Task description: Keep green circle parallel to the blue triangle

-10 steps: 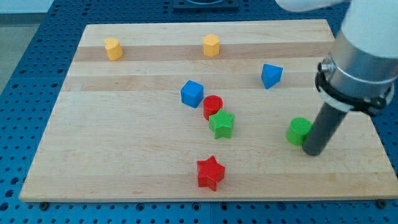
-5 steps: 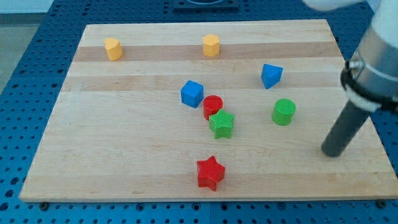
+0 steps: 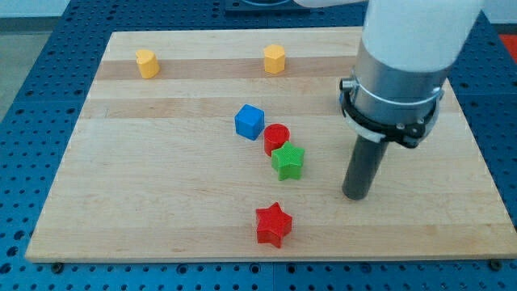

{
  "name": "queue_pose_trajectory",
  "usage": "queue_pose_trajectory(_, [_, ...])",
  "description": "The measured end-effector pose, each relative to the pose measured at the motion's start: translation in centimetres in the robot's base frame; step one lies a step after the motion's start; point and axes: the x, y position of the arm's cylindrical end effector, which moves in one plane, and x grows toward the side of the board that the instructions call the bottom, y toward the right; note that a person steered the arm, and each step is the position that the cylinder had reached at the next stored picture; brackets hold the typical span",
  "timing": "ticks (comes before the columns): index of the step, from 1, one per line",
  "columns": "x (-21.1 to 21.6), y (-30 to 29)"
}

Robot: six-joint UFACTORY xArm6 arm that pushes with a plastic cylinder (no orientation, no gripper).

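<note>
End effector tip (image 3: 356, 196), a bare rod with nothing held, is seen right of green star (image 3: 288, 161); green circle and blue triangle are hidden.

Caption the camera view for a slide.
My tip rests right of the green star; the arm hides green circle and blue triangle.

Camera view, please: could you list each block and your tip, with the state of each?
my tip: on the board, right of the green star, touching no visible block
green star: touching red circle
red circle: beside blue cube
blue cube: beside red circle
red star: alone
yellow blocks: apart
green circle, blue triangle: hidden
</note>
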Motion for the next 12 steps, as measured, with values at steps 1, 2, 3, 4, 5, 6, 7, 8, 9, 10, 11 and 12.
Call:
queue_pose_trajectory(1, [-3.5, 0.0])
queue_pose_trajectory(2, [-5.7, 0.1])
queue_pose_trajectory(3, [-5.8, 0.2])
queue_pose_trajectory(4, [-5.6, 0.2])
queue_pose_trajectory(5, [-2.0, 0.2])
queue_pose_trajectory(6, [1.1, 1.3])
queue_pose_trajectory(7, [-2.0, 2.1])
queue_pose_trajectory(8, [-3.6, 2.1])
queue_pose_trajectory(9, [-5.0, 2.1])
queue_pose_trajectory(10, [-7.7, 2.6])
queue_pose_trajectory(11, [-12.2, 3.5])
queue_pose_trajectory(12, [-13.9, 3.7])
